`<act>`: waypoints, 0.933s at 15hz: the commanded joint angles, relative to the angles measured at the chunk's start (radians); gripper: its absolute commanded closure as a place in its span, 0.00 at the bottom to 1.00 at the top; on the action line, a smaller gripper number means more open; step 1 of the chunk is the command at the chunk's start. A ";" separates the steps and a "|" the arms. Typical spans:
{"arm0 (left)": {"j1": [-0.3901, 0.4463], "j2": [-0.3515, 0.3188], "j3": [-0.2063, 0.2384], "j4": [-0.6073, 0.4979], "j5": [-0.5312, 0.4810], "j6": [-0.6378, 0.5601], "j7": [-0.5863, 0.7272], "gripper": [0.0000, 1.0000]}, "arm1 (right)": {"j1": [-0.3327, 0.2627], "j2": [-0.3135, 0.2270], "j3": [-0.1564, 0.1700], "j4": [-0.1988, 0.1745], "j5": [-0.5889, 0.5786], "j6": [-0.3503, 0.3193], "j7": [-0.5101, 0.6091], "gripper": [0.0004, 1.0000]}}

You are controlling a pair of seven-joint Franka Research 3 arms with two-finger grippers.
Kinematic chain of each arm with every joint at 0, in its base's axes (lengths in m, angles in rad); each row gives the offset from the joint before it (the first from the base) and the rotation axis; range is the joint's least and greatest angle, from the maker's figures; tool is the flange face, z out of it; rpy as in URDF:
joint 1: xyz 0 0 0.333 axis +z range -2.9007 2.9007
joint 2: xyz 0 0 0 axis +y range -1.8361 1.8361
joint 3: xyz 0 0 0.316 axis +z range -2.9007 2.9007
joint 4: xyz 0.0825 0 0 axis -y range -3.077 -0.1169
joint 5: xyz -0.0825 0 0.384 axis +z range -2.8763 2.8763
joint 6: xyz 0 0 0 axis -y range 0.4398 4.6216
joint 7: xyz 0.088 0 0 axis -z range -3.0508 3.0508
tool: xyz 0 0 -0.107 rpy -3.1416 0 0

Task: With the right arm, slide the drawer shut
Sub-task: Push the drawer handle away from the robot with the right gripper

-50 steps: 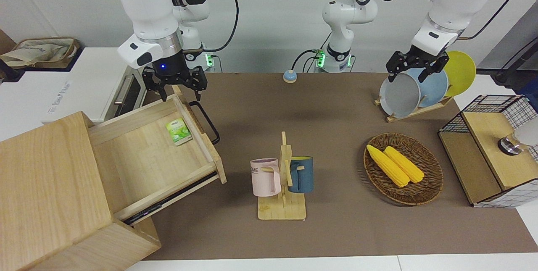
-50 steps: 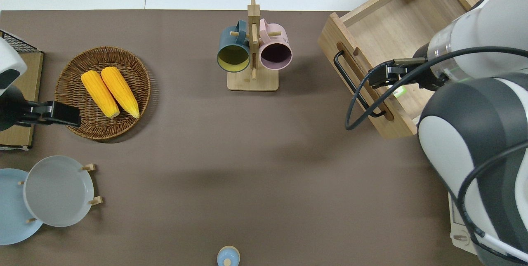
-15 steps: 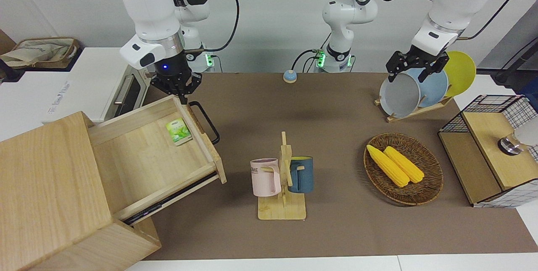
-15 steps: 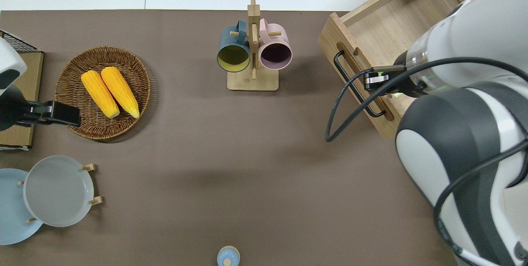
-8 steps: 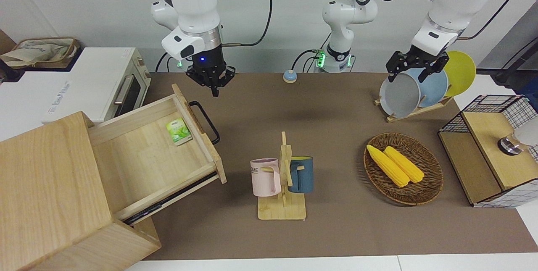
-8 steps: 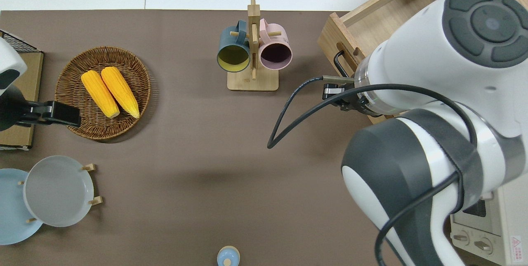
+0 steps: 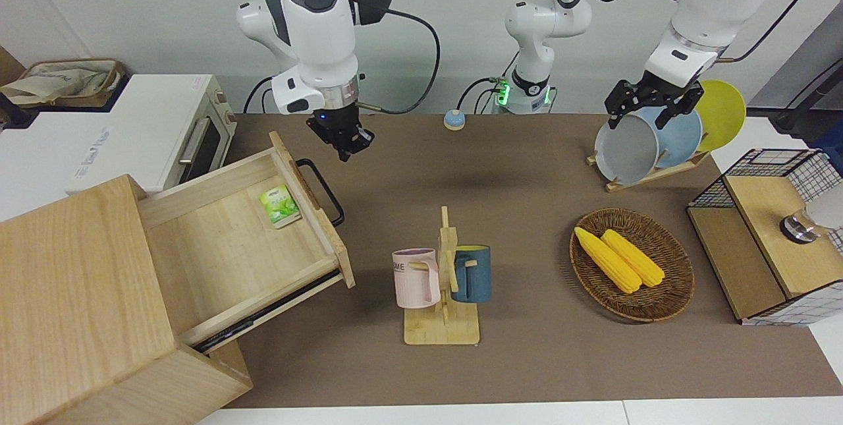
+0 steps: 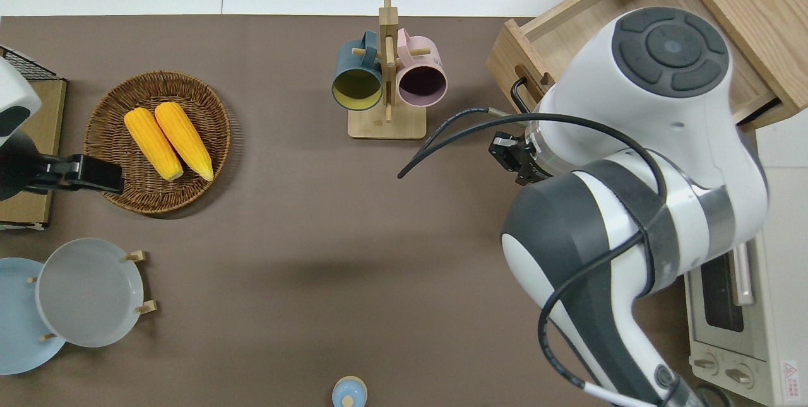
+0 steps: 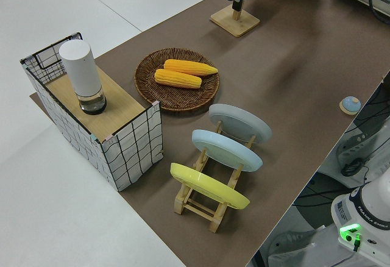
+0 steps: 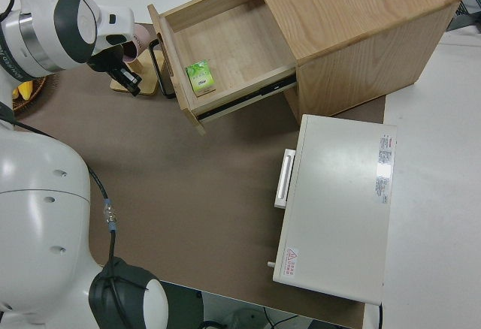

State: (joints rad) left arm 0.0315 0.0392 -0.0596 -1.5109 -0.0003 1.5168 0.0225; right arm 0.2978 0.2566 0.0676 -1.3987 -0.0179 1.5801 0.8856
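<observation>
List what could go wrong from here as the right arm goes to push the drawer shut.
1. The drawer is wide open and the right gripper hangs clear of its front panel; a push at one end could skew it on its slides.
2. The fingers could catch on the black loop handle instead of meeting the panel.
3. The mug stand is close to the drawer front, so a wide swing might clip it.

The right arm [image 7: 309, 10] is glossy white with dark grey ribbed joint caps, a silver wrist ring, a blue light on its black pincer [image 7: 347, 141], and black cables. The left arm [image 7: 705, 10] looks alike.
</observation>
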 commanded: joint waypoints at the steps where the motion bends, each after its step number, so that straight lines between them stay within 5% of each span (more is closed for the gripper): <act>1: 0.004 0.011 -0.006 0.024 0.017 -0.020 0.010 0.01 | -0.008 0.033 0.001 -0.014 0.027 0.027 0.182 1.00; 9: 0.004 0.011 -0.006 0.026 0.017 -0.020 0.010 0.01 | -0.012 0.073 0.001 -0.017 0.042 0.155 0.495 1.00; 14: 0.004 0.011 -0.006 0.024 0.017 -0.020 0.010 0.01 | -0.014 0.090 -0.003 -0.014 0.023 0.159 0.495 1.00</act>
State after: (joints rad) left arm 0.0315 0.0392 -0.0596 -1.5109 -0.0003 1.5168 0.0225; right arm 0.2939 0.3355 0.0616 -1.4076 -0.0095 1.7139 1.3630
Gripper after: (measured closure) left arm 0.004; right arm 0.991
